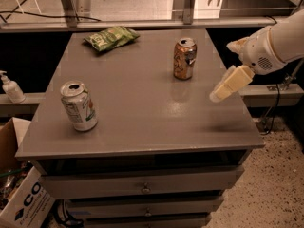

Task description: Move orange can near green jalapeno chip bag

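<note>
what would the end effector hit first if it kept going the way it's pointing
The end effector hangs over the right side of the tabletop, pointing down and left. Straight on, it would likely meet that bare surface first, nearer the camera than the orange can; depth is hard to judge.

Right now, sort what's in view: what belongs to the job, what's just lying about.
Job: orange can; green jalapeno chip bag; gripper, above the right edge of the table.
Lying about: white and green can; pump bottle; cardboard box.
</note>
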